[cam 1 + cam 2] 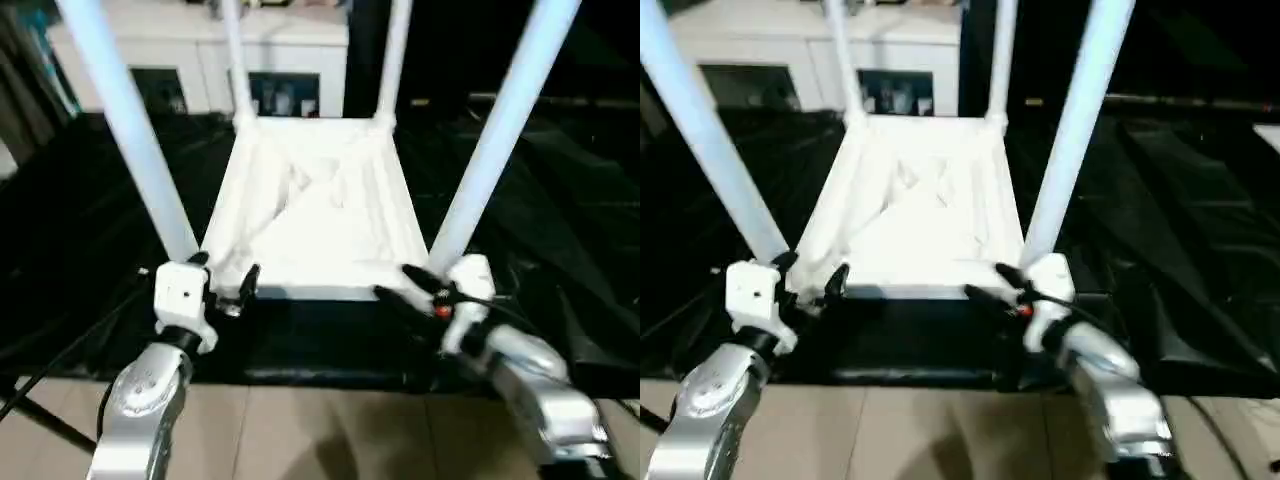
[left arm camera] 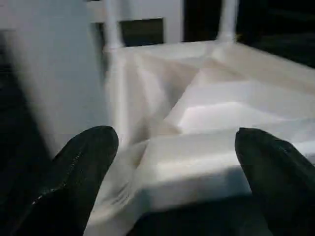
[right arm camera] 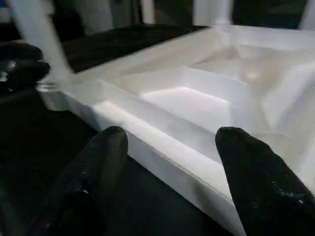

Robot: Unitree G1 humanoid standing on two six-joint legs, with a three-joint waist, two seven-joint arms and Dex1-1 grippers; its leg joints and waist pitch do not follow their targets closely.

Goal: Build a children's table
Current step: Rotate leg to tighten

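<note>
Left gripper (image 1: 222, 283) at the near left corner of the tabletop (image 1: 315, 215), jaws spread wide, one black finger (image 2: 81, 172) toward the near left leg (image 1: 130, 125), the other just off the near edge; nothing pinched. Upside down on a black-covered surface (image 1: 90, 230), the white tabletop, ribbed underside up. Standing in its corner sockets, four white legs: near left, far left (image 1: 234, 60), far right (image 1: 392, 60), near right (image 1: 505, 115). Behind, a white cabinet (image 1: 190, 55) with glass doors. Right gripper (image 1: 405, 284) at the near right corner, beside the near right leg, jaws spread less wide, fingertips (image 3: 106, 157) just short of the tabletop's near rim, holding nothing. Light floor (image 1: 320, 430) below the surface's front edge.
</note>
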